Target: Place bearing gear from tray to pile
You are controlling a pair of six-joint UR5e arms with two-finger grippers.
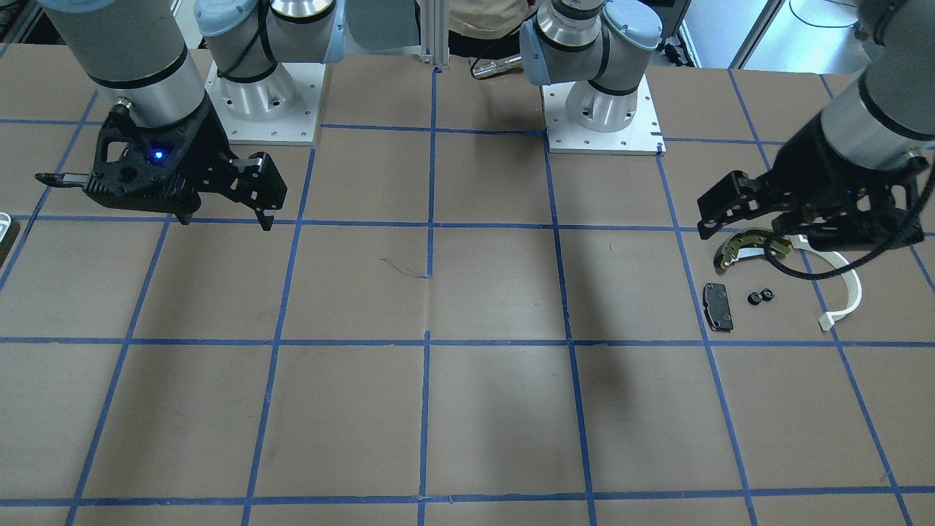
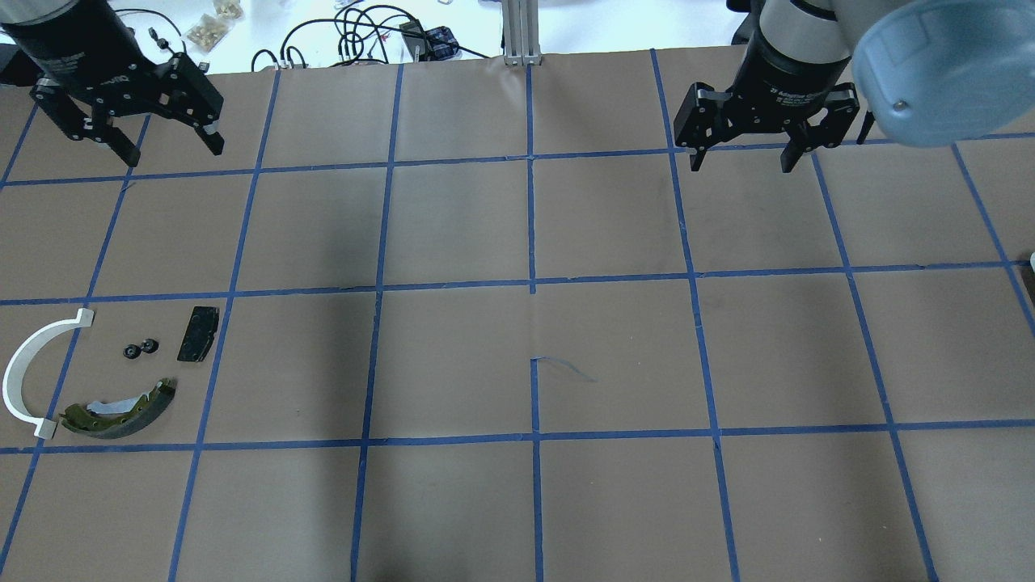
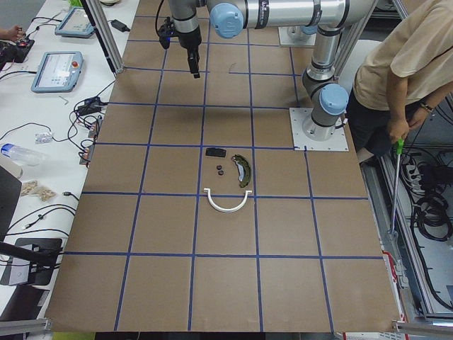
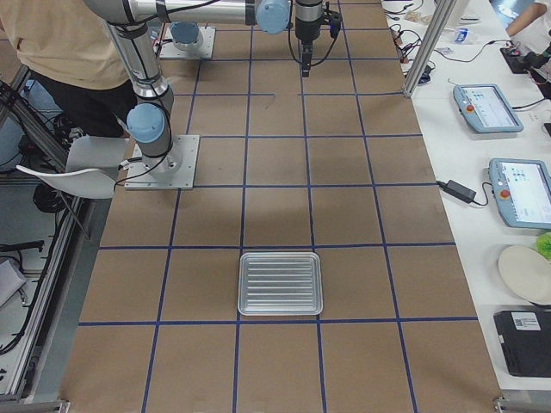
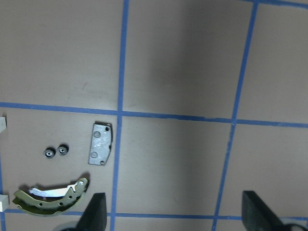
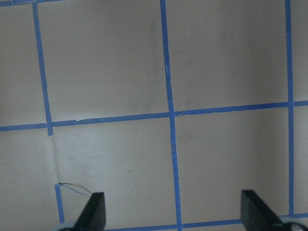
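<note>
We see two tiny black bearing gears (image 2: 149, 347) lying in the pile (image 2: 113, 424) by the dark pad (image 2: 198, 333), well apart from the silver tray (image 4: 280, 283).

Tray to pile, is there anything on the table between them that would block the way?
Nothing visible does. Between the tray and the pile the table shows only flat blue tape lines. The left claw and right claw, both open, hang above the table.

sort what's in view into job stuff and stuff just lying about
Job: tray, bearing gears, pile of brake shoe, white strip, black pad.
Lying about: bench cables, tablets, water bottle.
</note>
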